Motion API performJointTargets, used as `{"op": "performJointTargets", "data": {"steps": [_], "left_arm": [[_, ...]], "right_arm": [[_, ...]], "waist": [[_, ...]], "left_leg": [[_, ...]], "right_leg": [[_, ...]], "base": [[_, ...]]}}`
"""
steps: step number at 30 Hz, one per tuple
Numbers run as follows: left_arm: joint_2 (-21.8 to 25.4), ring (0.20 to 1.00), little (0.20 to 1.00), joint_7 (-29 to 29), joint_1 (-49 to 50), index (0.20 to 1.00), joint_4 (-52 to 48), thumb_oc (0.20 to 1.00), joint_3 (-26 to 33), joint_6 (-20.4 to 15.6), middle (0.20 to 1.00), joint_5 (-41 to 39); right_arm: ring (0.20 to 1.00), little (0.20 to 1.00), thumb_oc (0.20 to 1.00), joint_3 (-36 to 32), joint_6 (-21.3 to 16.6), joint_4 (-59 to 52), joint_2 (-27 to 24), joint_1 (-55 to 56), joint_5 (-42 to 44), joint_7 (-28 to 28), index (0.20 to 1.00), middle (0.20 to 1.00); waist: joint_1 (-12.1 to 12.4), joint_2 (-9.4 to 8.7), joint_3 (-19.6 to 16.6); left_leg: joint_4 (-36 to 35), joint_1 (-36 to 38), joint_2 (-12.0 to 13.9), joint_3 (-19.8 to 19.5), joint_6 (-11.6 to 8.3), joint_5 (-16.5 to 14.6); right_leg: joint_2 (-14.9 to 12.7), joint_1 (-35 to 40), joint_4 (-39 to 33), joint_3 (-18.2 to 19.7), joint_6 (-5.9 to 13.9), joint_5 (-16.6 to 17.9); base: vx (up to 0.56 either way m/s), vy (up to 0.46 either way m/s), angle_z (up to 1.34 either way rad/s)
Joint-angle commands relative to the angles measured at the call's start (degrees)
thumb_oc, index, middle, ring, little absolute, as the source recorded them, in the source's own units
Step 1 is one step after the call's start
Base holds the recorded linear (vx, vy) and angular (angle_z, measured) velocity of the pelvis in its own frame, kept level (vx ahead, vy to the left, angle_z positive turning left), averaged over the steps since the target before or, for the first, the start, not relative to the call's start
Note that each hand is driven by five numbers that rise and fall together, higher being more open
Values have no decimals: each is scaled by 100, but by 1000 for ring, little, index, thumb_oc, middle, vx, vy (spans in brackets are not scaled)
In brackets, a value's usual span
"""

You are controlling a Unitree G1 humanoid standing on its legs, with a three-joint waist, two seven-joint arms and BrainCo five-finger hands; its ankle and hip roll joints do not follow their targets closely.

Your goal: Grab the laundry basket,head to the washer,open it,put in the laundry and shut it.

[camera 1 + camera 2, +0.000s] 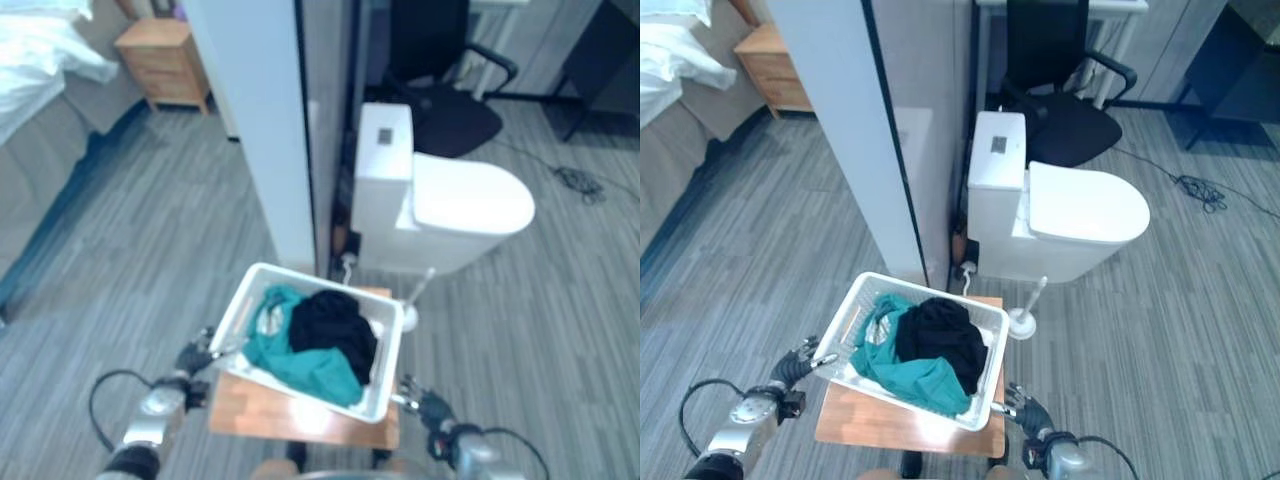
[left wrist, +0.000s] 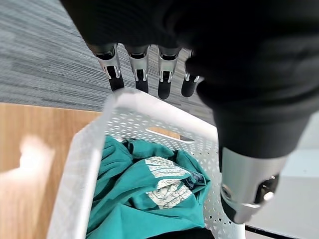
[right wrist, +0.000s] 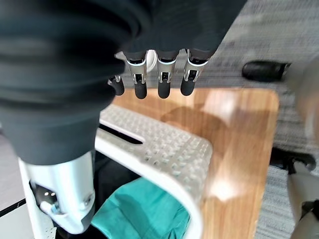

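The left hand [image 1: 798, 366] reaches forward from the lower left, fingers [image 2: 141, 74] straight. The right hand [image 1: 1028, 410] reaches from the lower right, fingers [image 3: 164, 79] likewise extended

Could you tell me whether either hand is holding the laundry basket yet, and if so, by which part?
Nothing is held: left hand and right hand flank the laundry basket with straight fingers.

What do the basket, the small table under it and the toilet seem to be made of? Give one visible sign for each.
Basket: probably white moulded plastic, since its walls are pierced with small regular holes and a cut-out handle slot.
Table: wood or a wood-look laminate, with a warm brown grain and a glossy top that reflects light.
Toilet: likely glazed ceramic with a smooth, shiny white surface; its lid could be plastic.
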Motion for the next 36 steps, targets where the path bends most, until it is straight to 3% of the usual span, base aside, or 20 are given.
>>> {"op": "performJointTargets", "data": {"steps": [1,14,23,36], "left_arm": [[516,1000,1000,18,-642,1000,9,1000,-162,-97,1000,266],[1012,1000,1000,128,-1732,1000,-70,1000,-563,11,1000,829],[729,1000,1000,81,-2396,1000,1047,1000,-972,114,1000,1080],[715,1000,1000,40,-2889,1000,1297,1000,-1295,252,1000,1252]], "right_arm": [[1000,1000,1000,122,-88,-505,-144,37,72,90,1000,1000],[1000,1000,1000,201,-65,-624,-232,-132,82,160,1000,1000],[1000,1000,1000,245,-67,-712,-338,-196,39,161,1000,1000],[1000,1000,1000,207,-123,-922,-455,-198,-83,157,1000,1000]], "waist": [[-100,-71,16],[-195,-57,248],[-288,-86,415],[-300,-100,587]], "left_leg": [[65,-440,92,-116,-1,175],[65,-923,31,-82,15,330],[65,-1081,15,3,21,397],[65,-979,27,101,7,378]], "right_leg": [[-246,-13,33,78,334,-6],[-297,-532,107,145,341,142],[-326,-751,154,206,347,199],[-336,-690,165,154,377,199]], "base": [[-50,3,0],[-46,3,-1],[-20,2,-3],[0,0,0]]}}
